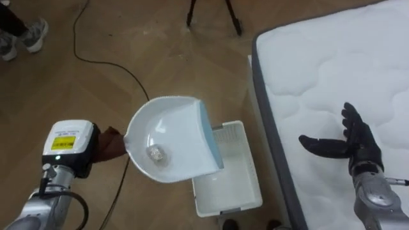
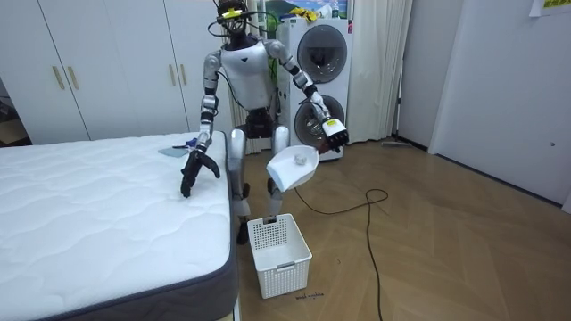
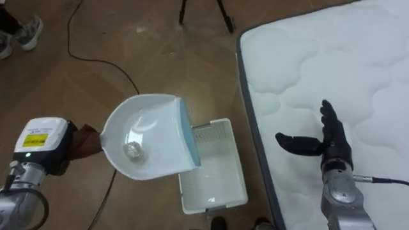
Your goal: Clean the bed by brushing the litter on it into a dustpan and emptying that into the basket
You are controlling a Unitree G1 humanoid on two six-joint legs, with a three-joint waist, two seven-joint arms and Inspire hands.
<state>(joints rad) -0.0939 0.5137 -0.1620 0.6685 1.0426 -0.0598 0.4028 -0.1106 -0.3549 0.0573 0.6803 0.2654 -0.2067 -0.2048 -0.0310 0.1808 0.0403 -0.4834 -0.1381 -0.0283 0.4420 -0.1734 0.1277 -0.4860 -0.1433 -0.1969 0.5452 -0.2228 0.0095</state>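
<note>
My left hand (image 1: 107, 144) is curled round the handle of a white dustpan (image 1: 172, 137) and holds it out over the wooden floor, beside the bed. A small crumpled pale scrap (image 1: 155, 152) lies in the pan. The pan's blue-edged lip hangs over a white slatted basket (image 1: 238, 190) standing on the floor against the mattress side. My right hand (image 1: 348, 144) hovers open over the white quilted mattress (image 1: 332, 57), near its edge, holding nothing. In the room view I stand at the bed's corner, dustpan (image 2: 293, 169) raised above the basket (image 2: 278, 254).
A person's shoes (image 1: 22, 35) show at the top left and tripod legs (image 1: 211, 13) stand on the floor ahead. A small grey-blue thing (image 2: 178, 147) lies on the mattress's far edge. Washing machines (image 2: 321, 53) and white cupboards (image 2: 107, 62) line the wall behind me.
</note>
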